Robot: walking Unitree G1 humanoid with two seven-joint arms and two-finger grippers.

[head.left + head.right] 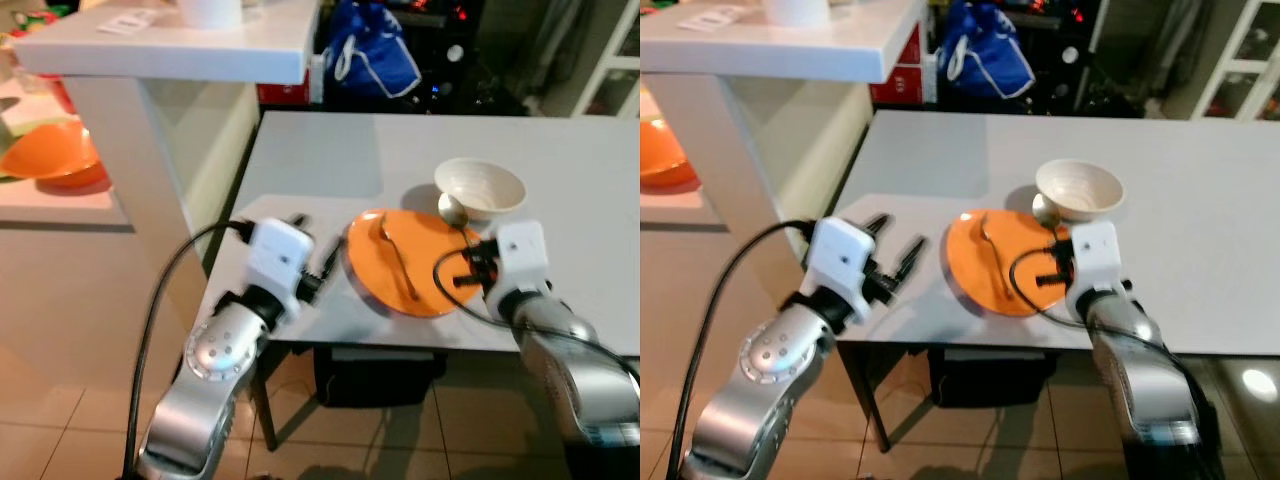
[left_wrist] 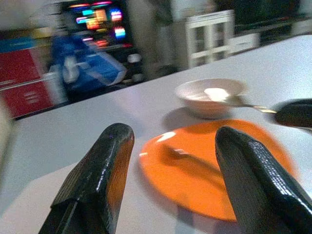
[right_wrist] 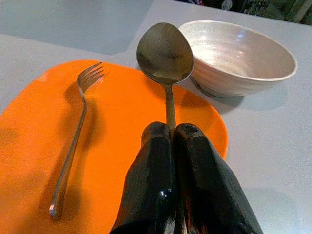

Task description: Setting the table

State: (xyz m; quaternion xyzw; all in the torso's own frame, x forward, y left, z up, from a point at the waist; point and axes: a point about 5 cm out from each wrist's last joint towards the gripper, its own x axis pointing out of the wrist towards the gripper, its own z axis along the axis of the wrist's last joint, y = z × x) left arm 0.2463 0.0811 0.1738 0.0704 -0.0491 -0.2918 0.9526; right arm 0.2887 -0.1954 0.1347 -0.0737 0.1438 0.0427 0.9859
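Spoon [image 3: 165, 58] handle — hidden inside right hand [image 3: 174, 134].

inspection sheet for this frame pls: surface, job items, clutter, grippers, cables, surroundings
Surface: grey rectangular table, mostly bare.
Job's things: round orange plate near front edge; metal fork lying on it; white ceramic bowl just behind; metal spoon.
Clutter: nothing seen on the table.
Grippers: right gripper shut on the spoon handle above the plate; left gripper open, left of the plate.
Cables: black cable along left arm.
Surroundings: white counter, blue bag.

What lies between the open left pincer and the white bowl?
The round orange plate with a metal fork on it lies before the white ceramic bowl, seen past the left pincer.
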